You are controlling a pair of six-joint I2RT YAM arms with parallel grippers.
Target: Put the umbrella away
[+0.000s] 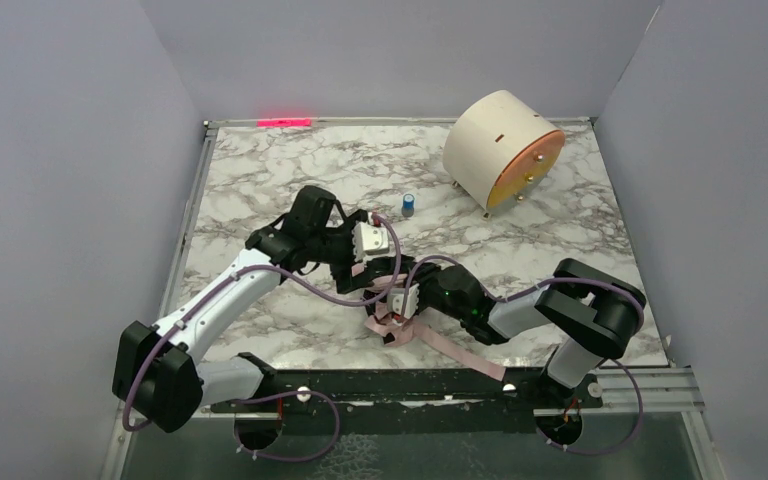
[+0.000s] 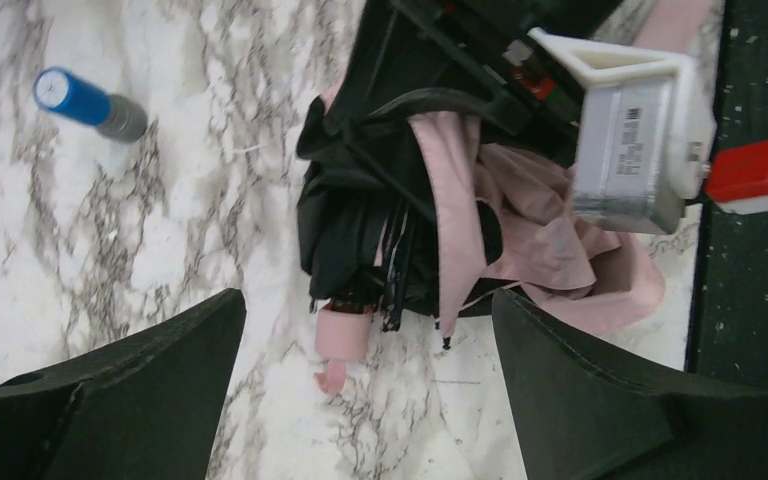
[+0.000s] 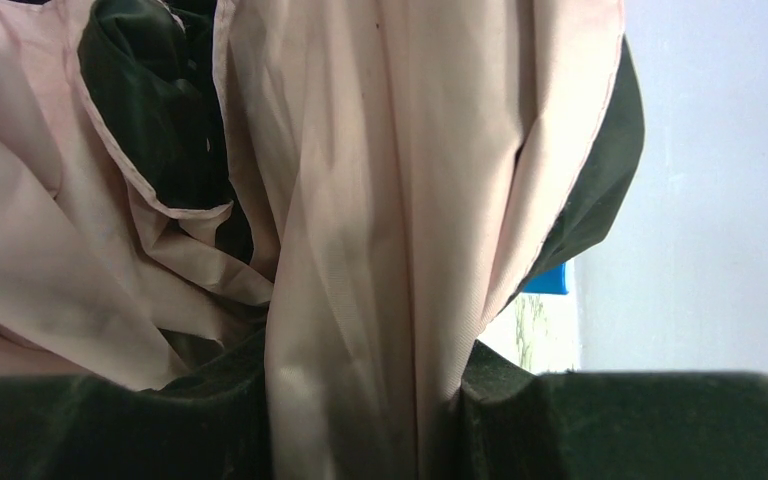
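Observation:
The umbrella [image 2: 440, 230] lies crumpled on the marble near the table's front, pale pink fabric over black ribs. Its small pink handle [image 2: 343, 332] points toward my left gripper [image 2: 366, 295]. That gripper is open wide just short of the handle, with nothing between its fingers [image 2: 110, 390]. My right gripper [image 3: 365, 410] is shut on a fold of the umbrella's pink fabric [image 3: 360, 250], which fills the right wrist view. From above, the umbrella [image 1: 392, 325] sits under both wrists and its long pink strap [image 1: 460, 352] trails to the front edge.
A small blue-capped cylinder [image 1: 409, 205] stands behind the arms and also shows as the same cylinder [image 2: 85, 102] from the left wrist. A cream drum with an orange face [image 1: 503, 150] stands at the back right. Grey walls enclose the table.

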